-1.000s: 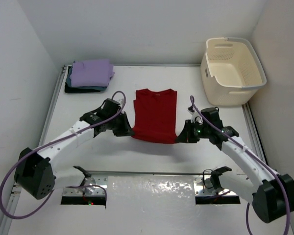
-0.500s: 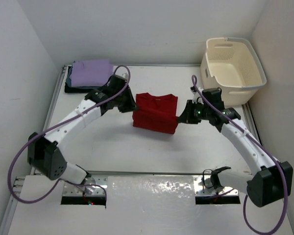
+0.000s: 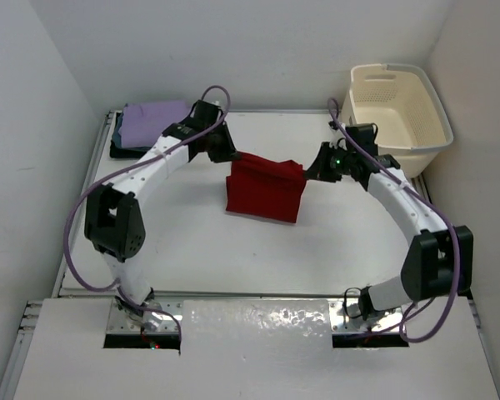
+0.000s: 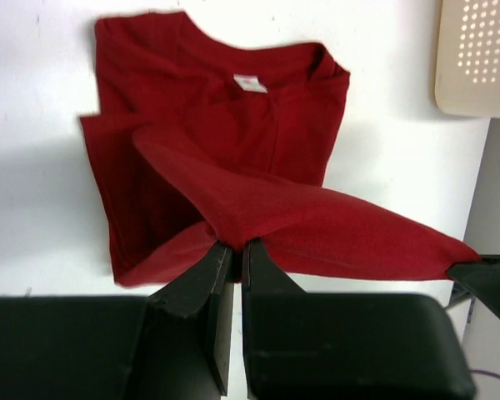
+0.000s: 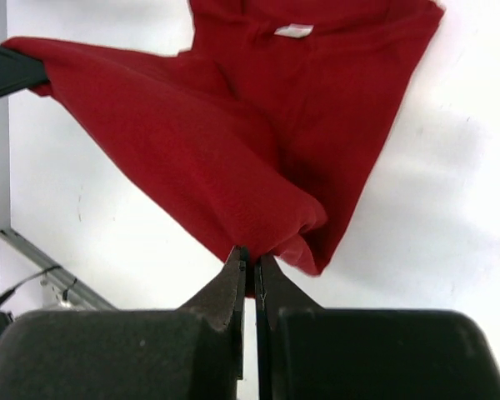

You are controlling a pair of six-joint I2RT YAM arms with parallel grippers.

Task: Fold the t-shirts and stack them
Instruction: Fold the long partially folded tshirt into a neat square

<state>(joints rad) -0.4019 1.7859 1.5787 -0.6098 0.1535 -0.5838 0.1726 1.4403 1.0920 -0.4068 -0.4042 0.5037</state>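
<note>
The red t-shirt (image 3: pixel 265 188) lies mid-table, its near hem lifted and carried over toward the collar. My left gripper (image 3: pixel 231 155) is shut on the hem's left corner; in the left wrist view the red t-shirt (image 4: pixel 233 175) shows its collar label, with the left gripper (image 4: pixel 236 246) pinching a fold. My right gripper (image 3: pixel 312 171) is shut on the right corner; its wrist view shows the right gripper (image 5: pixel 252 257) pinching the red t-shirt (image 5: pixel 258 142). The hem hangs taut between them. A lavender t-shirt (image 3: pixel 152 122) tops a folded stack at the back left, over dark shirts (image 3: pixel 122 148).
The cream laundry basket (image 3: pixel 397 117) stands at the back right corner, close behind my right arm. White walls close in on three sides. A metal rail (image 3: pixel 250 297) runs along the near table edge by the arm bases.
Both grippers have carried the shirt's near hem up and away from the bases toward the collar. The shirt went from lying flat at full length to being folded roughly in half.
</note>
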